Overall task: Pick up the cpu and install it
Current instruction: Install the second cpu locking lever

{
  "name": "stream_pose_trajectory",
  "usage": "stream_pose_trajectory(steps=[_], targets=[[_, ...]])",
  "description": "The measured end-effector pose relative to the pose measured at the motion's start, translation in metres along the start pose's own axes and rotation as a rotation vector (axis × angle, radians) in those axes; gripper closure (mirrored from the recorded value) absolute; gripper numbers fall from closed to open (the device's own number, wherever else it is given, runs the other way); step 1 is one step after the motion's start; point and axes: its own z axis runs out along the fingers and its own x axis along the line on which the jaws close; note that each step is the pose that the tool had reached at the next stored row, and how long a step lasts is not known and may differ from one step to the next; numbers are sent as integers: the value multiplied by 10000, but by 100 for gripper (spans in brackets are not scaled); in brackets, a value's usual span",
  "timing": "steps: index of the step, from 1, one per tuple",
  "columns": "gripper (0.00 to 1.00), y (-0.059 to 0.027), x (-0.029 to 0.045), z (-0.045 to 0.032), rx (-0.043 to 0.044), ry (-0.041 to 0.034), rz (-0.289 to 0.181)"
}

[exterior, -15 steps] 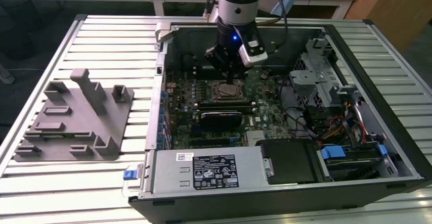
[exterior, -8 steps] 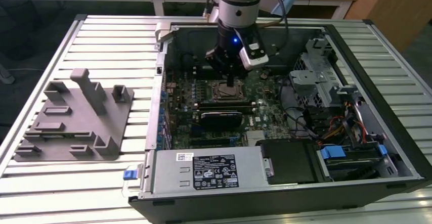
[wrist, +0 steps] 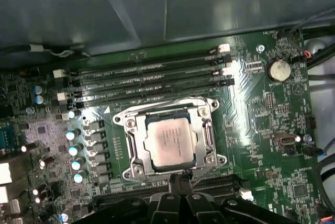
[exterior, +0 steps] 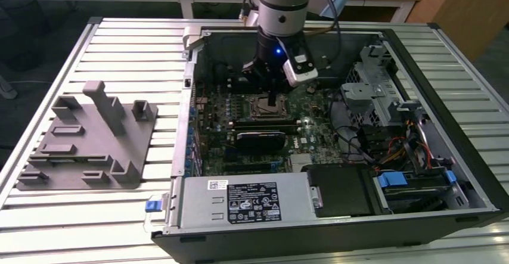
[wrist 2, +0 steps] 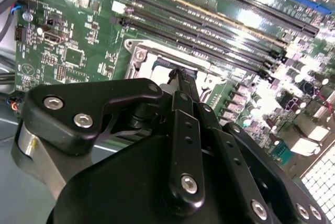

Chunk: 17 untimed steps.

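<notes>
The small square cpu (wrist: 170, 142), its silver-white metal lid edged by a thin dark rim, already lies flat in the black socket with its bright metal frame (wrist: 208, 103) on the green motherboard (wrist: 261, 130). From where I stand the placing looks done; I cannot tell whether the frame is latched down over the chip.

The black gripper (wrist: 179, 181) hangs just beside the socket's edge, its fingers drawn close together and holding nothing that I can see. In the exterior view it (exterior: 275, 103) sits low inside the open black computer case (exterior: 445, 174), directly over the socket area.

Around the socket stand a row of long black memory slots (wrist: 152, 75), a line of small silver-topped capacitors (wrist: 76, 150) and a round coin battery (wrist: 278, 69). Further off in the case are the grey power supply box (exterior: 242, 201) and a tangle of coloured cables (exterior: 397, 151) at the exterior view's right. The grey plastic tray with upright posts (exterior: 87, 139) rests well apart on the slatted metal tabletop (exterior: 80, 216). Nothing lies across the chip itself.
</notes>
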Motion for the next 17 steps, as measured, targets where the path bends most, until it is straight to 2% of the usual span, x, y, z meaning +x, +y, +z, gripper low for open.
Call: stream_pose_trajectory(steps=[17], targets=[[89,-177,-39,16,-5,1,1]])
